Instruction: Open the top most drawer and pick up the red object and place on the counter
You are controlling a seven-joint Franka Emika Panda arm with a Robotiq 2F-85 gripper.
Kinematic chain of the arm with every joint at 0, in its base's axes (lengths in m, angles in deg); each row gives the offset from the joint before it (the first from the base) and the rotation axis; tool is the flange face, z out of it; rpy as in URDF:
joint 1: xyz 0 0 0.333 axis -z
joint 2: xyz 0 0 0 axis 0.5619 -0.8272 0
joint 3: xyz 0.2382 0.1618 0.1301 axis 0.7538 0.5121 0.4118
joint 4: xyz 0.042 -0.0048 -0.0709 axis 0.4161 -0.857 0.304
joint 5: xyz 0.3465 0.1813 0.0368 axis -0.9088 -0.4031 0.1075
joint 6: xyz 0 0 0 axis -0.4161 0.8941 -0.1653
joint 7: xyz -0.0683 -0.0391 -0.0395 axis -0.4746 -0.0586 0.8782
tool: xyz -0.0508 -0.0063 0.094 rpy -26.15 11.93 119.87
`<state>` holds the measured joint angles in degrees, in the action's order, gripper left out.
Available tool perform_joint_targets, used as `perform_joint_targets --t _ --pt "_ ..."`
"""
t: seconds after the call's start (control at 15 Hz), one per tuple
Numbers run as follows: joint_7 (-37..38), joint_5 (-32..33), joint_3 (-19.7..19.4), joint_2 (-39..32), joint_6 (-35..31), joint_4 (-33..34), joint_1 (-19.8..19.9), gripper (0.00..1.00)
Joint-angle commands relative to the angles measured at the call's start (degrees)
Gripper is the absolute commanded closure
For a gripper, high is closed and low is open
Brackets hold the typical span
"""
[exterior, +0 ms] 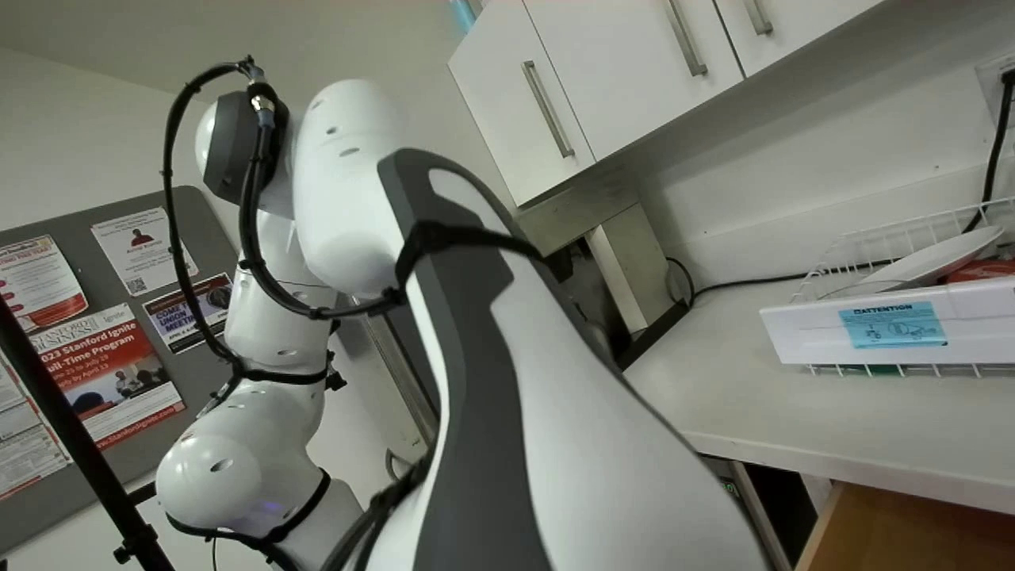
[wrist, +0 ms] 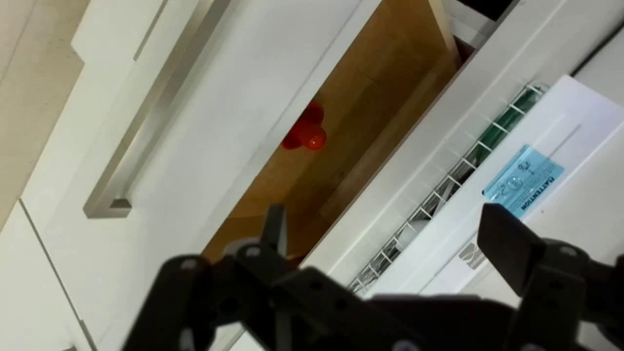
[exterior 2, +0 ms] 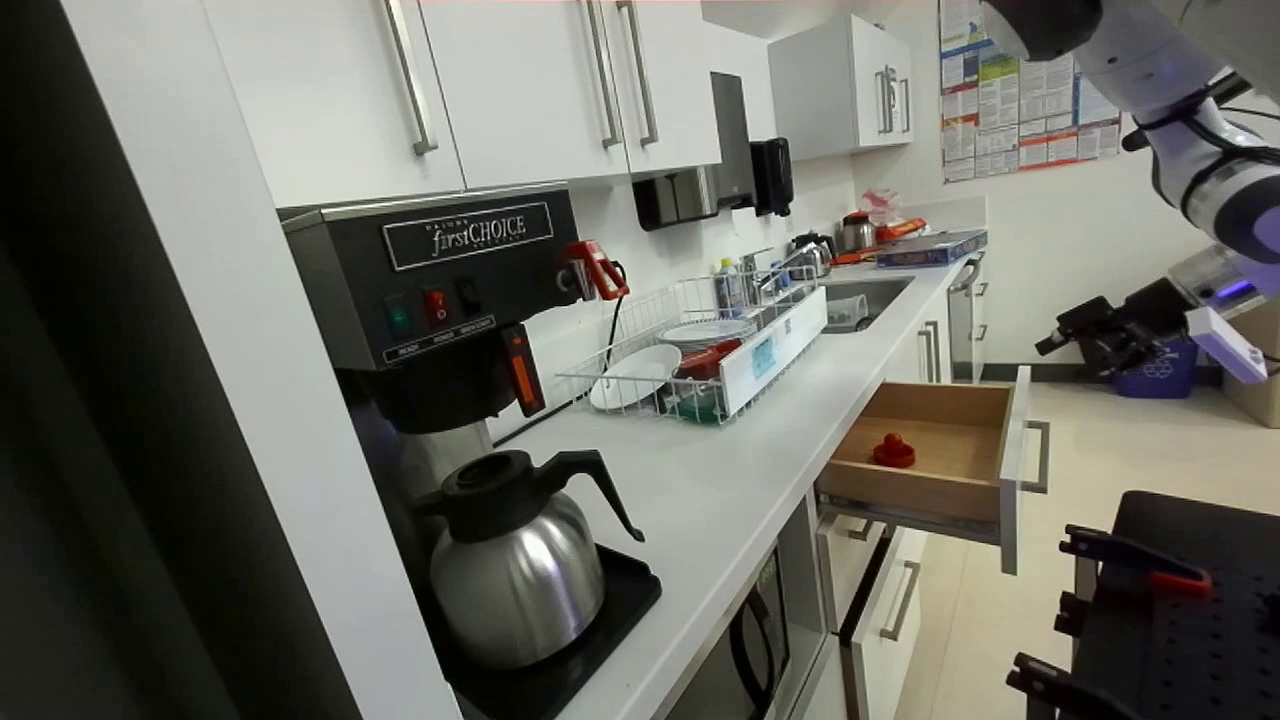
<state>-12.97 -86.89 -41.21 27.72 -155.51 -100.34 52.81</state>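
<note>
The top drawer is pulled open; its wooden side (exterior 2: 920, 492) and its inside (wrist: 370, 92) show, and a corner of it (exterior: 912, 531) shows too. The red object (exterior 2: 893, 452), low and rounded with a knob, lies on the drawer floor. In the wrist view the red object (wrist: 308, 130) is partly hidden by the drawer's front panel. The white counter (exterior 2: 690, 490) runs behind the drawer; it also shows in an exterior view (exterior: 825, 412) and the wrist view (wrist: 419, 170). My gripper (wrist: 385, 209) is open and empty. In an exterior view the gripper (exterior 2: 1060, 335) hangs above and beyond the drawer.
A wire dish rack with a white panel (exterior 2: 775, 360) stands on the counter near the drawer. A coffee maker (exterior 2: 450, 300) and steel carafe (exterior 2: 515, 585) stand farther along. The drawer handle (exterior 2: 1040, 455) juts out. A black perforated table (exterior 2: 1190, 620) with clamps stands opposite. Wall cupboards (exterior: 634, 63) hang above.
</note>
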Motion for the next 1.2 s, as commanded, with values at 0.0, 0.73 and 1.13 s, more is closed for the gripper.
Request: perform_joint_targets --t 0.0,0.73,1.13 --pt "-0.14 9.36 -3.26 9.28 -12.43 -0.74 -8.25 0.00" --pt "-20.84 13.18 22.49 13.01 -39.77 4.96 -1.22 0.00" --pt "-27.50 9.29 30.01 11.30 -40.09 6.92 5.47 0.00"
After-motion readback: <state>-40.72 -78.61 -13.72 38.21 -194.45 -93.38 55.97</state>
